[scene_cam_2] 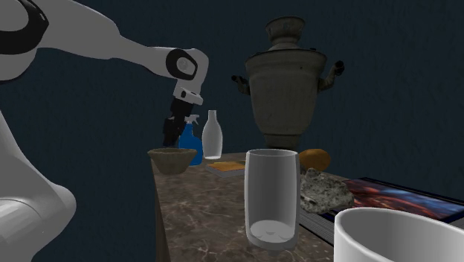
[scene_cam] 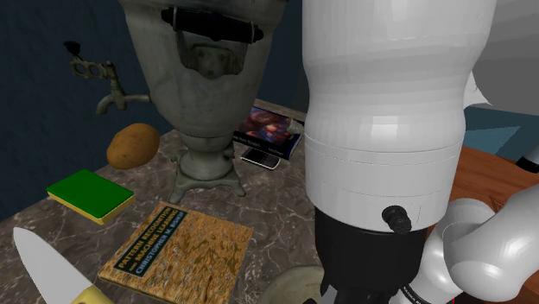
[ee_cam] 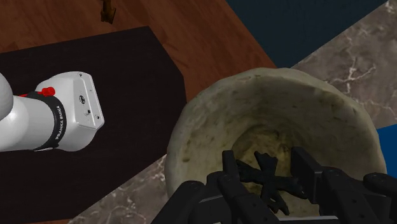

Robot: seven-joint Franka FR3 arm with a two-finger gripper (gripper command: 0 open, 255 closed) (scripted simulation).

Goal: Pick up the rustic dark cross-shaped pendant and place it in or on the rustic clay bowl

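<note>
The pale clay bowl (ee_cam: pixel 273 108) lies right under my gripper (ee_cam: pixel 268 175), its hollow facing the hand. A dark cross-shaped pendant (ee_cam: pixel 267 181) sits between the two black fingers (ee_cam: pixel 232 175), which clasp it over the bowl's inside. In the second exterior view the gripper (scene_cam_2: pixel 175 134) hangs just above the bowl (scene_cam_2: pixel 172 159) at the table's far corner. The bowl's rim (scene_cam: pixel 294 283) peeks out beneath the arm in the shoulder view.
A large metal samovar (scene_cam: pixel 203 86), a potato (scene_cam: pixel 134 144), a green and yellow sponge, a brown book (scene_cam: pixel 177 253) and a knife (scene_cam: pixel 47 268) share the marble table. A blue spray bottle (scene_cam_2: pixel 192 143), white bottle (scene_cam_2: pixel 213 135), glass (scene_cam_2: pixel 271 197) and rock (scene_cam_2: pixel 325 190) stand nearby.
</note>
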